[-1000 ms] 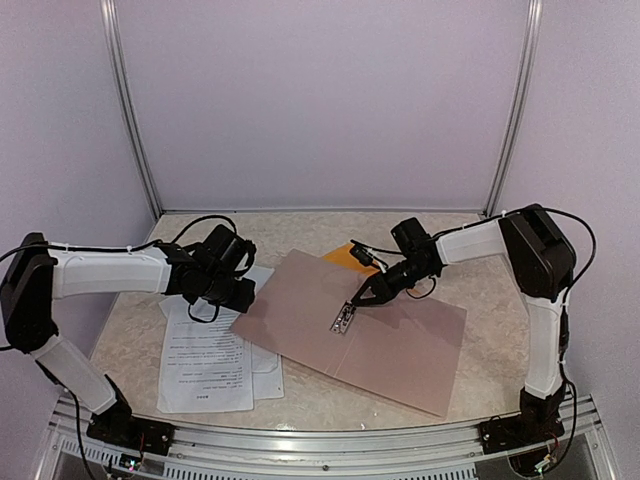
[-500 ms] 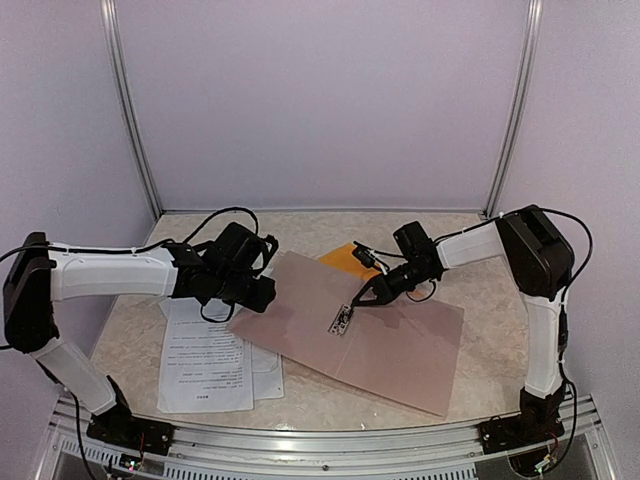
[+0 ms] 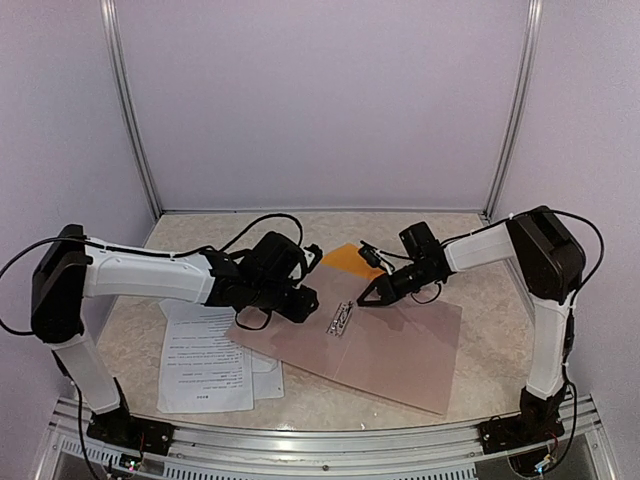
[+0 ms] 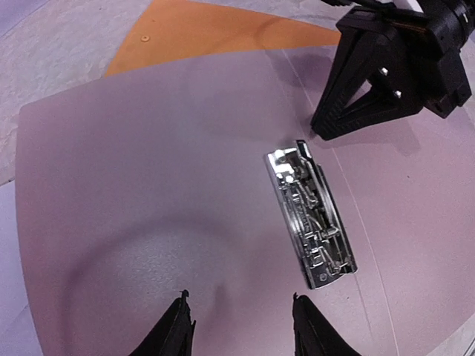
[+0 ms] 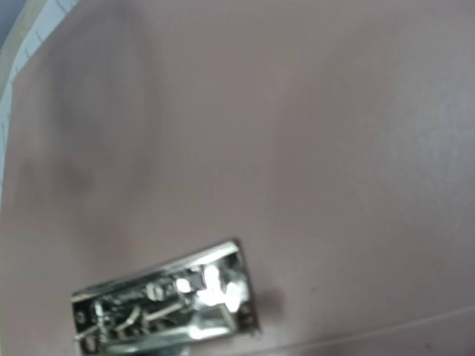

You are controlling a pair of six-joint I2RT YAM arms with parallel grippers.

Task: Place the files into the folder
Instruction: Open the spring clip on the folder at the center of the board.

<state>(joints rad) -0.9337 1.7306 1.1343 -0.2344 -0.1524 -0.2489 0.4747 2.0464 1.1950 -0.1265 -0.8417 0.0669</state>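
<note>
While hovering with the left claw [image 4: 239,320] half spread and empty, faces the metal clip [image 4: 310,215] just ahead. Holds the right claw [image 3: 362,299] pinched shut and empty beside that clip, with the orange folder [image 3: 343,256] corner beyond and the files [image 3: 205,355] behind the left claw.

left tool [image 3: 308,297] shifted right, nearer clip [image 3: 341,318]
</note>
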